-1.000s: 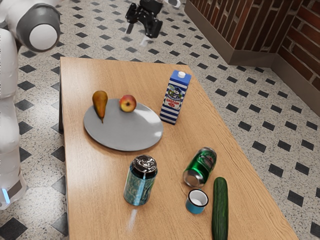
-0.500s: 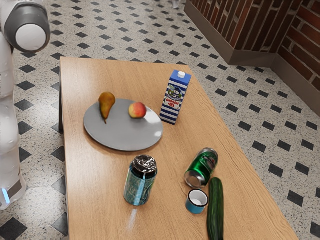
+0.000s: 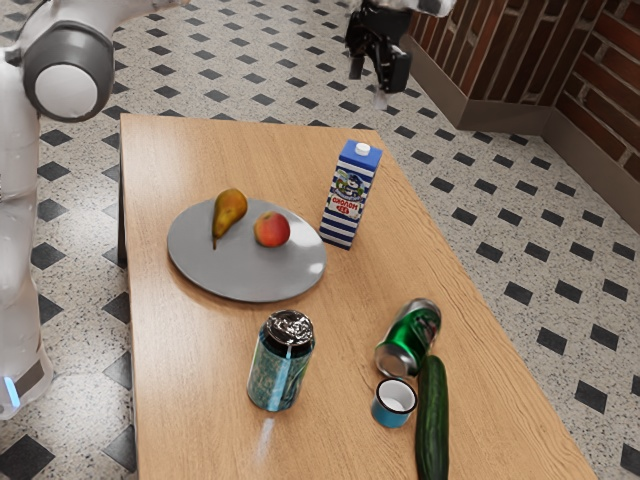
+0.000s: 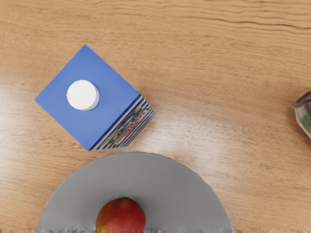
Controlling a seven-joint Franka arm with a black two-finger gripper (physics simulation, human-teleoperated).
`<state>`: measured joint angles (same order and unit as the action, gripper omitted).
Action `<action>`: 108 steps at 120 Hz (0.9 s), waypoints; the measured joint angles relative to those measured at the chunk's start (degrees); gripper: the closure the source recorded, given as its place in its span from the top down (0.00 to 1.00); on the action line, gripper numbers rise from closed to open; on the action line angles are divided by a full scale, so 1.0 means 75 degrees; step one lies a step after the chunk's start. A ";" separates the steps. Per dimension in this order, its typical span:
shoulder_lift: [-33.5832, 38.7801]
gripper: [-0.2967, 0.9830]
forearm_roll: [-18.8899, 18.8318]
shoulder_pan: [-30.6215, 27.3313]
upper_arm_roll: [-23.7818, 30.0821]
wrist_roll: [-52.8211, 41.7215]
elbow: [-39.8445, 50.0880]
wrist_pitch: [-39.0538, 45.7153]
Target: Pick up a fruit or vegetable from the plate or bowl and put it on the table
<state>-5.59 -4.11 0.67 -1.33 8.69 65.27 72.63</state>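
The black gripper (image 3: 372,82) hangs high above the far end of the table in the exterior view, fingers apart and nothing between them. Below it and toward the exterior view's left, the grey plate (image 3: 250,278) holds a brown-yellow pear (image 3: 230,208) and a red apple (image 3: 272,230), lying side by side with a gap. A dark green cucumber (image 3: 433,420) lies on the table at the near right. From above, the wrist view has part of the plate (image 4: 160,179) and the apple (image 4: 121,216), cut by its edge.
A blue-and-white carton (image 3: 350,195), (image 4: 87,116) stands right beside the plate. Nearer are an upright teal can (image 3: 280,365), a tipped green can (image 3: 410,338) and a small blue cup (image 3: 393,403). The wooden tabletop (image 3: 200,400) ends at a tiled floor.
My gripper left the exterior view's top, then came back farther to its right. The pear and apple have shifted rightward on the plate; the green can and cucumber have also shifted slightly.
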 joint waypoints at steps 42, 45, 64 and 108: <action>0.3816 0.75 0.0467 -0.0352 -0.0469 -0.0038 0.8347 0.3983; 0.3856 0.75 0.0484 -0.0321 -0.0425 -0.0039 0.8435 0.4140; 0.3884 0.75 0.0568 -0.0236 -0.0318 -0.0043 0.8945 0.4797; 0.3397 0.75 0.0593 -0.0038 -0.0597 -0.0056 0.8964 0.5409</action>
<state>19.89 0.34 0.39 -5.81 8.27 132.50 113.20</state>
